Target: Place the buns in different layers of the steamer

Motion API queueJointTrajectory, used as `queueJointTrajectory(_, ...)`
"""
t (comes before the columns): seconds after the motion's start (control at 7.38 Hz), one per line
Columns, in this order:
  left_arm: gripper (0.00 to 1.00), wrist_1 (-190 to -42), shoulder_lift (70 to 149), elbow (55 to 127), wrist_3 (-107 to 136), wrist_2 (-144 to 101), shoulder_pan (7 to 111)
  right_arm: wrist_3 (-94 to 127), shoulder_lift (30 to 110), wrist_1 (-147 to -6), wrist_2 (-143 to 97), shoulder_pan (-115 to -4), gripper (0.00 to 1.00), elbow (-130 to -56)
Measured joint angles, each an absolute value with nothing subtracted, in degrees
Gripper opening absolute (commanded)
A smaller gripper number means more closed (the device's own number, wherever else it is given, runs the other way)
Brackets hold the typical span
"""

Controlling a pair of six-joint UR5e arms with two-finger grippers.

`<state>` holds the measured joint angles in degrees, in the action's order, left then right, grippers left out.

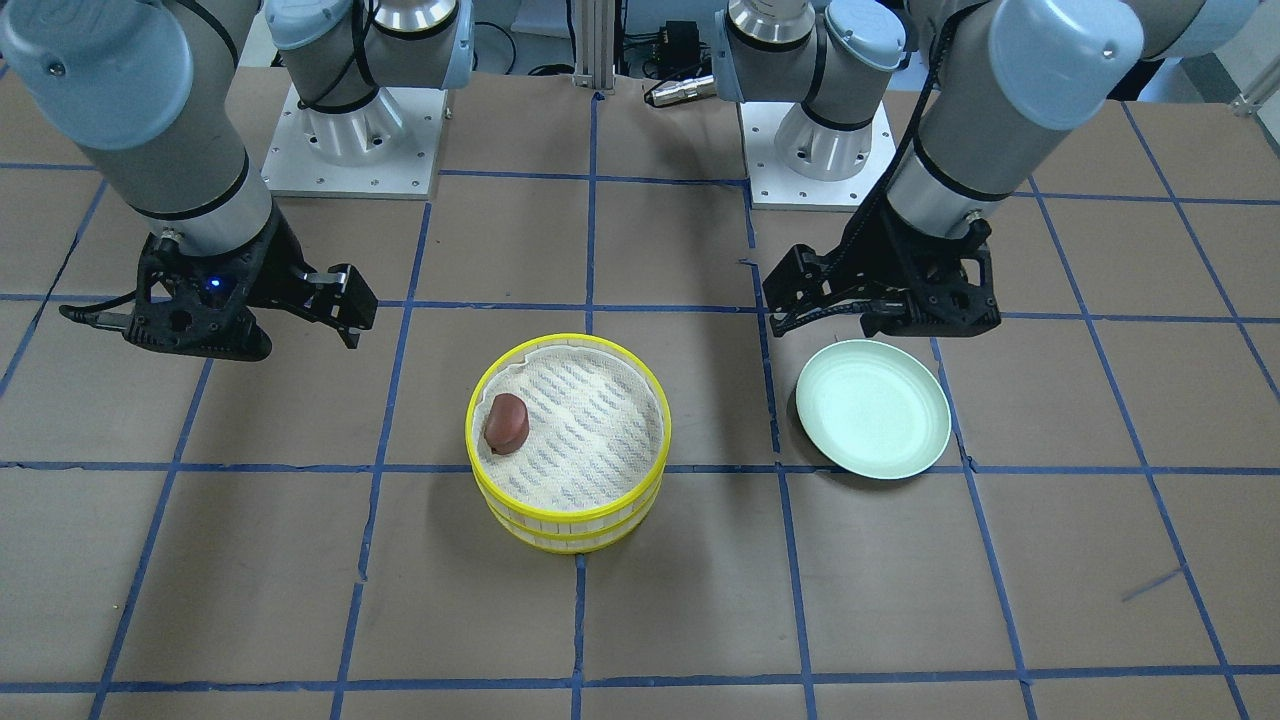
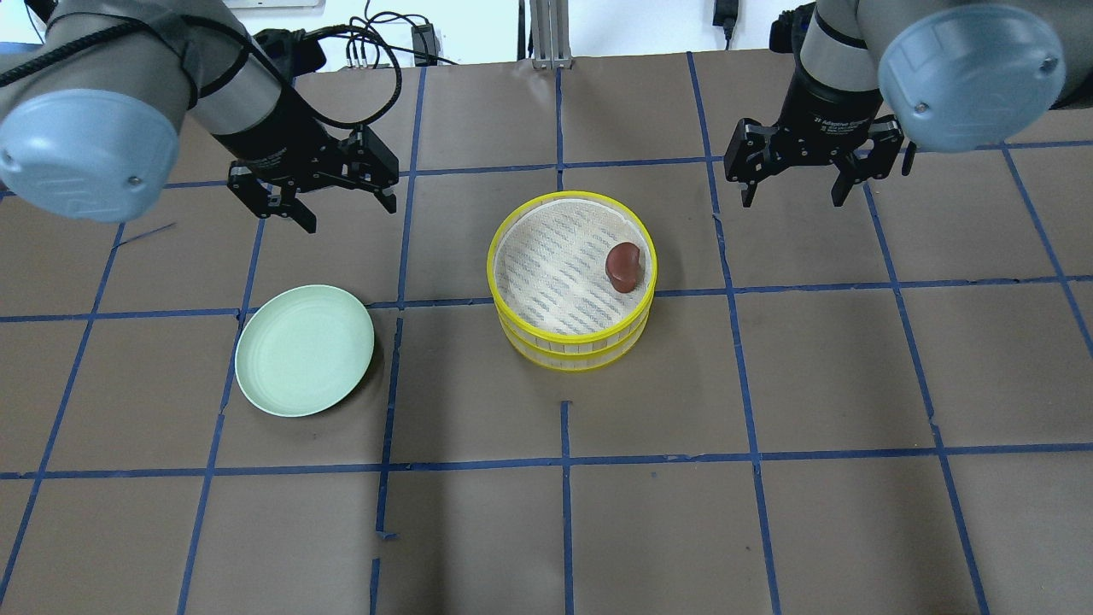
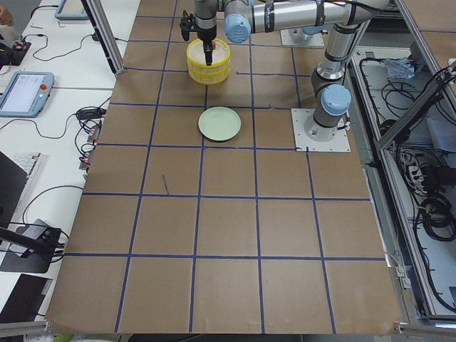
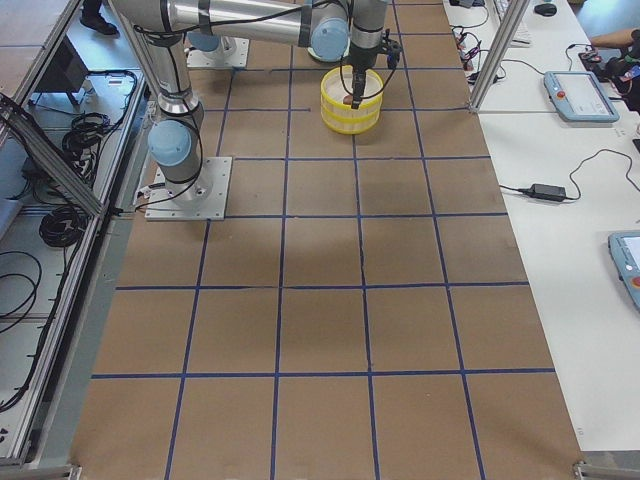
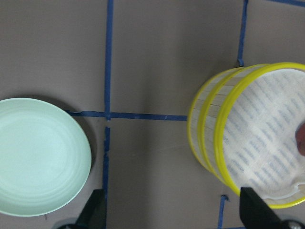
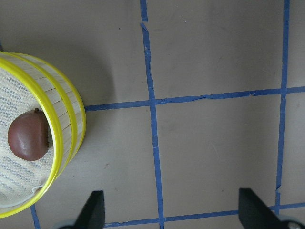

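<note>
Reddish-brown bun [image 2: 625, 266] sits in your 2-tier steamer's [image 1: 566, 508] top layer [image 2: 551, 260] — white bun not visible, lower layer [image 2: 589, 353] covered, so unconfirmed. Left tool [image 2: 346, 209], right tool [image 2: 794, 198]: both spread wide, holding nothing.

My overhead and front cameras face each other across the table [image 2: 768, 384]; both wrist cameras look down on the steamer [image 5: 206, 125].

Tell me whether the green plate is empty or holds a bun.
Empty. The green plate shows bare in the overhead and front views; the one visible bun, the reddish-brown bun, lies in the steamer's top layer.
</note>
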<state>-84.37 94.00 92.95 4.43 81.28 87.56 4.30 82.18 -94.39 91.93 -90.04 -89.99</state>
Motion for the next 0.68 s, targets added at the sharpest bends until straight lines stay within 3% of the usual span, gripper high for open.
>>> queueJointTrajectory(0.68, 1.0, -92.0, 90.5, 91.3, 4.1, 88.2, 86.7, 4.6, 82.5, -94.6, 91.8, -90.5, 1.0, -89.6)
